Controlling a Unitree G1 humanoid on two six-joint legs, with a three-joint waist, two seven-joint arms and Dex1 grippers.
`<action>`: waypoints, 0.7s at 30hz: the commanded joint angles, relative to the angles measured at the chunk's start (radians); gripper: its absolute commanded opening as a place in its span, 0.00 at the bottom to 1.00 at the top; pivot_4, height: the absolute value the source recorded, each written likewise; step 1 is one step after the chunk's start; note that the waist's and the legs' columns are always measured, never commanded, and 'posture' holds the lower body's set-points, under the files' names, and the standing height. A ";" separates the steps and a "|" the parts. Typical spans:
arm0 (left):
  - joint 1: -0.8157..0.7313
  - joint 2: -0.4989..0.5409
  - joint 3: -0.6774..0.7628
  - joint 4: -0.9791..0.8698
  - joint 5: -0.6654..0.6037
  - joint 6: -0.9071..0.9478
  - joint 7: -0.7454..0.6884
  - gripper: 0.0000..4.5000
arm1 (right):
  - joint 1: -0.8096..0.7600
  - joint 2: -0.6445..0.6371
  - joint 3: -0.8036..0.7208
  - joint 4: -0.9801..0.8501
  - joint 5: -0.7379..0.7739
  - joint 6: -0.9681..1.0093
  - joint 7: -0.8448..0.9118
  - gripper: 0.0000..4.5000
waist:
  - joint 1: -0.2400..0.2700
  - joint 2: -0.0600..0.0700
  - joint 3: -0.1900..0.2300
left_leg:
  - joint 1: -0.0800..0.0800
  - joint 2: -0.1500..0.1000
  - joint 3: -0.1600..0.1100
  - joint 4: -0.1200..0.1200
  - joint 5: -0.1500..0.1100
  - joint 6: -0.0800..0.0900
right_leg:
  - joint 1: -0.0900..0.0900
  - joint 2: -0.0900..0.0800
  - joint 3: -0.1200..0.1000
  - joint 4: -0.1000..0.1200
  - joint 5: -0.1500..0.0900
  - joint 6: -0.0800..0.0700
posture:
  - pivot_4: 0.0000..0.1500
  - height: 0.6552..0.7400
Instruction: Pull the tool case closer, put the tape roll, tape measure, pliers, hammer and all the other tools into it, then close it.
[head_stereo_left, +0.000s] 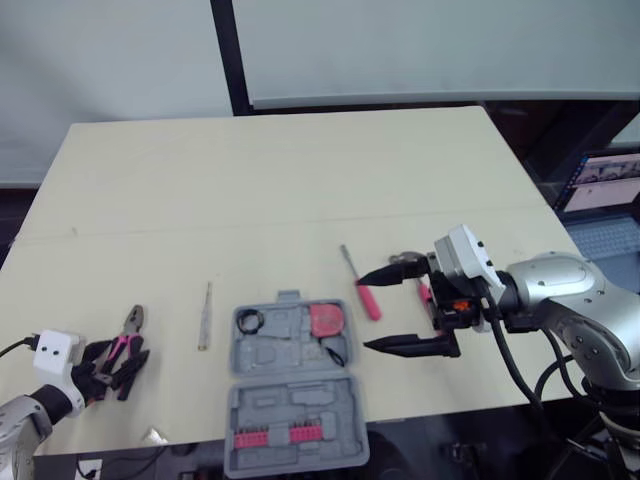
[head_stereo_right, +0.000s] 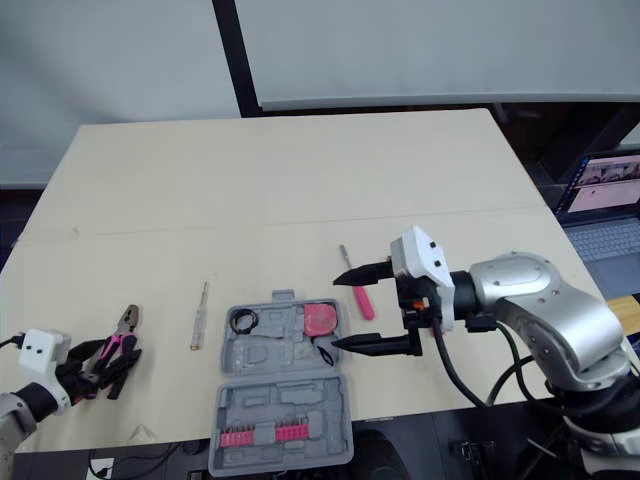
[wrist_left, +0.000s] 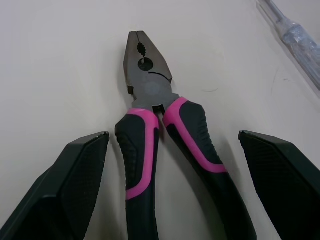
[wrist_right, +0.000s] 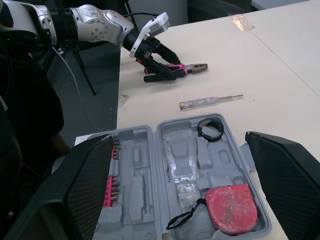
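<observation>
The grey tool case (head_stereo_left: 292, 400) lies open near the table's front edge. In its far half sit a black tape roll (head_stereo_left: 249, 321) and a red tape measure (head_stereo_left: 325, 320). Pink-handled pliers (head_stereo_left: 128, 340) lie at the left, and my left gripper (head_stereo_left: 120, 368) stands open around their handles (wrist_left: 150, 150) without touching them. My right gripper (head_stereo_left: 372, 312) is open just right of the case, hovering over the table. A red-handled screwdriver (head_stereo_left: 362, 288) lies beside its upper finger.
A clear-handled tester screwdriver (head_stereo_left: 204, 315) lies between the pliers and the case. Pink bits (head_stereo_left: 275, 436) line the case's near half, which overhangs the table edge. Something red (head_stereo_left: 425, 292) is half hidden behind my right gripper. A laptop (head_stereo_left: 605, 190) stands off to the right.
</observation>
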 joint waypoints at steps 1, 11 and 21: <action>0.007 -0.011 0.009 -0.020 -0.001 -0.012 0.027 1.00 | -0.003 -0.009 -0.014 -0.017 0.014 0.001 0.003 0.99 | 0.001 0.000 0.000 | 0.000 0.000 0.000 0.000 0.000 0.000 | 0.000 0.000 0.000 0.000 0.000 0.000 | 1.00 1.00; -0.004 -0.023 -0.007 -0.015 -0.006 0.005 0.056 1.00 | -0.007 -0.006 -0.010 -0.011 0.007 -0.004 0.004 0.99 | 0.001 0.000 0.000 | 0.000 0.000 0.000 0.001 0.001 0.000 | 0.000 0.000 0.000 0.002 0.000 0.000 | 1.00 1.00; -0.006 -0.049 -0.017 -0.020 -0.006 0.003 0.074 0.69 | -0.015 -0.007 -0.015 -0.016 0.015 -0.004 0.007 1.00 | 0.003 0.000 0.000 | 0.001 0.000 0.000 0.001 0.002 0.000 | 0.000 0.000 0.000 0.004 0.000 0.000 | 1.00 1.00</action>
